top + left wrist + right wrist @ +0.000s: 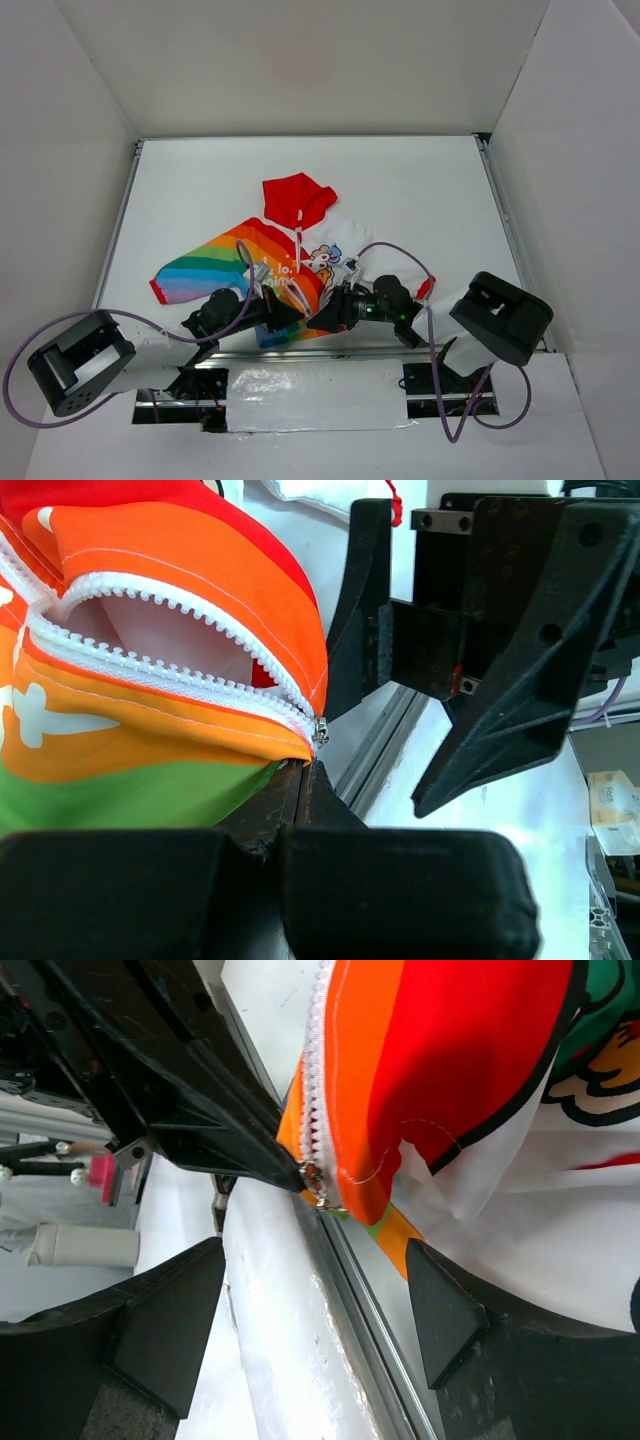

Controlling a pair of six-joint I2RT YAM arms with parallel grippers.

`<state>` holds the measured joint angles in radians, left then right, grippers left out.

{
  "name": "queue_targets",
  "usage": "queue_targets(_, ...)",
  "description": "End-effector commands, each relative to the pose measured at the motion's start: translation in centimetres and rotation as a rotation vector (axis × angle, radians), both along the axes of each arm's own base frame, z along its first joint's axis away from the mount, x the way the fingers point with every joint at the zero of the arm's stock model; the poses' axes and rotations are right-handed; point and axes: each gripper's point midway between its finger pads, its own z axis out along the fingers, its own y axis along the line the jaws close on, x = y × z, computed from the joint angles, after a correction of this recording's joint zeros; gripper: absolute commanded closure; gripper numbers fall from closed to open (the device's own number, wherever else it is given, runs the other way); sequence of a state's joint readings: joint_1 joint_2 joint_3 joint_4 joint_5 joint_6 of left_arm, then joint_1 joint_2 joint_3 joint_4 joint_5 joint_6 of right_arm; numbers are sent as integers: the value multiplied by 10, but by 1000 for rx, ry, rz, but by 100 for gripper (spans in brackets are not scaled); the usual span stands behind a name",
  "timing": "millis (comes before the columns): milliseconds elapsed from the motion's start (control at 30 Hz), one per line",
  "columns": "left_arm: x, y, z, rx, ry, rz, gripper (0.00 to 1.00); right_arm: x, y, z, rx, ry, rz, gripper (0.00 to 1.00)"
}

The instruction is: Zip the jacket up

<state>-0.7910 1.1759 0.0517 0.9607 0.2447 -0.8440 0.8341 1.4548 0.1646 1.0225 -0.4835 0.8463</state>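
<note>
The jacket (262,262) lies flat mid-table, red hood (298,200) at the far end, rainbow half on the left, white cartoon half on the right. Its white zipper (170,670) gapes open above the metal slider (321,730), which sits at the bottom hem. My left gripper (298,316) is shut, its tips (306,772) pinching the hem right under the slider. My right gripper (324,320) is open, just right of the left one. In the right wrist view (310,1305) its jaws stand wide apart, with the slider (315,1184) ahead of them, untouched.
The hem hangs at the table's near edge, behind a metal rail (372,1310) and a taped strip (315,385). White walls enclose the table on three sides. Purple cables loop from both arms. The two grippers nearly touch.
</note>
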Motion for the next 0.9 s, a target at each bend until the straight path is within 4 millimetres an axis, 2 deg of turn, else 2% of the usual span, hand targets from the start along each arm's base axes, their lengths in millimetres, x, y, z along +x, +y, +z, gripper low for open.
queue_targets(0, -9, 2, 2, -18, -18, -25, 100, 6, 15, 27, 100, -77, 21, 21)
queue_targets(233, -8, 2, 7, -16, -30, -24, 100, 9, 18, 21, 91, -82, 11, 22)
queue_targets(533, -7, 0, 7, -18, -27, -31, 100, 5, 25, 36, 169, -123, 52, 24)
queue_targets(767, -7, -2, 6, -23, -22, -36, 100, 1, 26, 35, 177, -111, 67, 35)
queue_targets(867, -6, -2, 9, -26, -28, -31, 100, 0, 25, 30, 169, -92, 61, 36)
